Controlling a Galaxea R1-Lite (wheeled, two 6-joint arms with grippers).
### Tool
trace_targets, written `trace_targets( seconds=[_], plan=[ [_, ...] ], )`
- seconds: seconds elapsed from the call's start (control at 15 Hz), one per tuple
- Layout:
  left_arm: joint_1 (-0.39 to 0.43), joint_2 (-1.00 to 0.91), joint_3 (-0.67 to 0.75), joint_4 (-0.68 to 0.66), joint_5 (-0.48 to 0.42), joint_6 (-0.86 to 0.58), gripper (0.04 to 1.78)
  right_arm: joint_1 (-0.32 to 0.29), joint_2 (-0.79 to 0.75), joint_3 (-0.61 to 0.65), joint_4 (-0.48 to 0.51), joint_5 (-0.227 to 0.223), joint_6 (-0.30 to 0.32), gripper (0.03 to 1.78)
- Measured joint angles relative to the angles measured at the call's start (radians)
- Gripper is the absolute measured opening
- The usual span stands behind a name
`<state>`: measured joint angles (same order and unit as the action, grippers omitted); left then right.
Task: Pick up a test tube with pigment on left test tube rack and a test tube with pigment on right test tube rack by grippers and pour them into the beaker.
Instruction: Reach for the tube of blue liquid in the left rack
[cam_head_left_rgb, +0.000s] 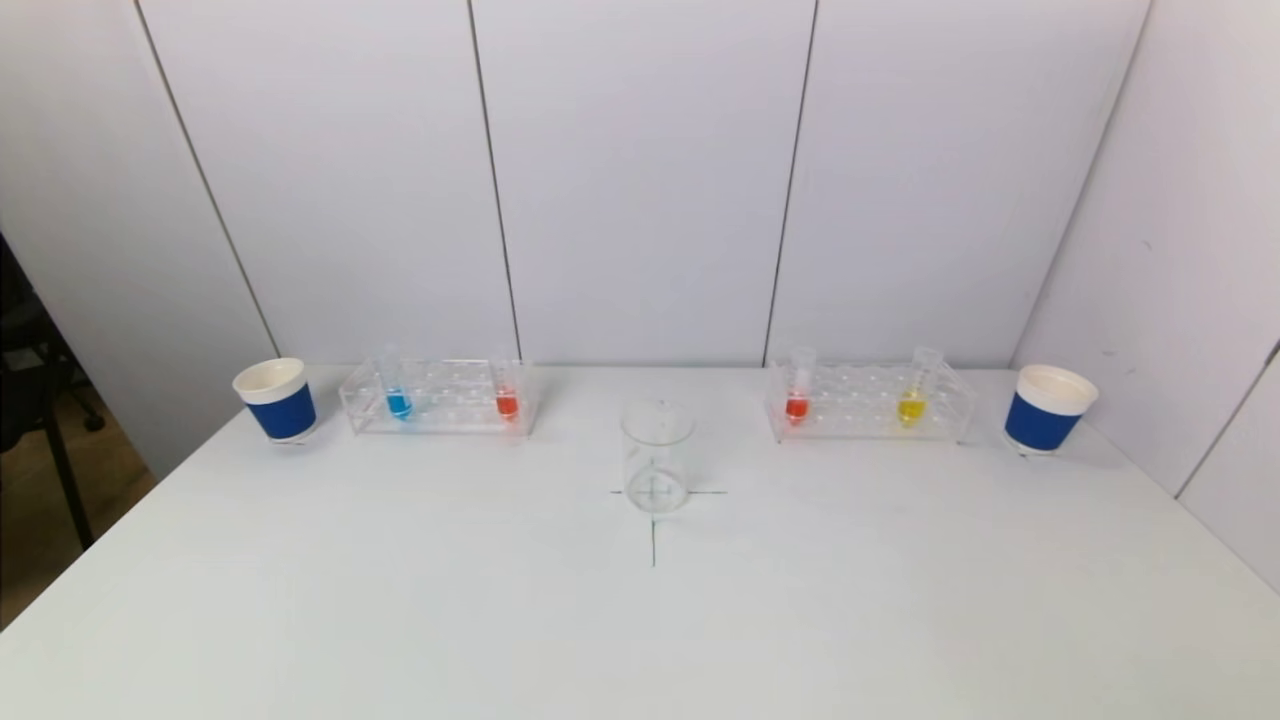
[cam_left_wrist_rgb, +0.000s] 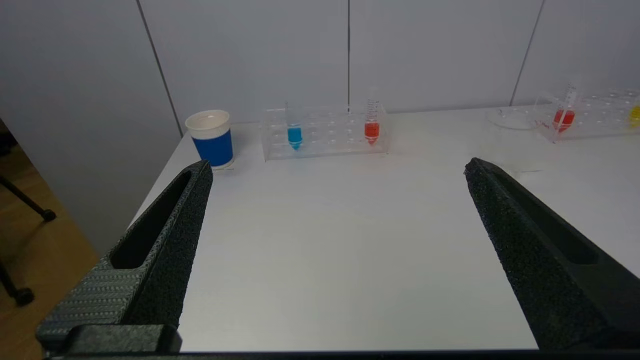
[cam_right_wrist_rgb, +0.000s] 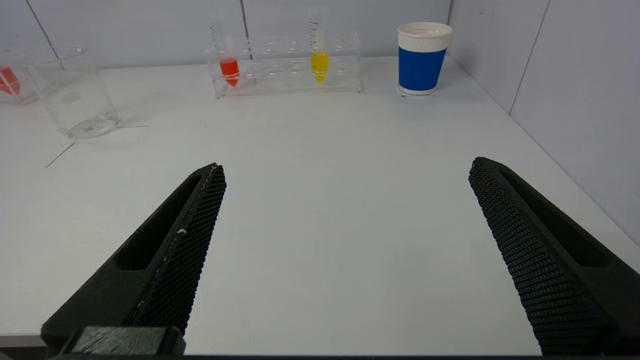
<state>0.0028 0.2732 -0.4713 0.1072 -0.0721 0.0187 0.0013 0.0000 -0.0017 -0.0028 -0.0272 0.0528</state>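
The clear left test tube rack (cam_head_left_rgb: 440, 398) holds a tube with blue pigment (cam_head_left_rgb: 398, 403) and one with red pigment (cam_head_left_rgb: 507, 403). On the right test tube rack (cam_head_left_rgb: 868, 402) stand a red tube (cam_head_left_rgb: 797, 407) and a yellow tube (cam_head_left_rgb: 911, 407). An empty glass beaker (cam_head_left_rgb: 657, 455) sits on a cross mark between the racks. Neither arm shows in the head view. My left gripper (cam_left_wrist_rgb: 337, 167) hangs open over the near table, well short of the blue tube (cam_left_wrist_rgb: 294, 136) and red tube (cam_left_wrist_rgb: 371, 131). My right gripper (cam_right_wrist_rgb: 345, 167) is open too, far from the red tube (cam_right_wrist_rgb: 229, 67) and yellow tube (cam_right_wrist_rgb: 319, 64).
A blue-and-white paper cup (cam_head_left_rgb: 275, 399) stands left of the left rack, and another cup (cam_head_left_rgb: 1046, 407) right of the right rack. White wall panels close the back and right side. The table's left edge (cam_head_left_rgb: 120, 525) drops to the floor.
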Motion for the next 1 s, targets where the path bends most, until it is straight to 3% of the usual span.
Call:
trace_targets(
  seconds=[0.33,1.0],
  plan=[
    [0.0,0.37,-0.184,-0.19,-0.005,0.001,1.76,0.0,0.0,0.0,-0.001,0.0,0.0,1.77],
    [0.0,0.954,-0.166,-0.684,-0.008,-0.01,1.76,0.0,0.0,0.0,0.0,0.0,0.0,1.77]
  ],
)
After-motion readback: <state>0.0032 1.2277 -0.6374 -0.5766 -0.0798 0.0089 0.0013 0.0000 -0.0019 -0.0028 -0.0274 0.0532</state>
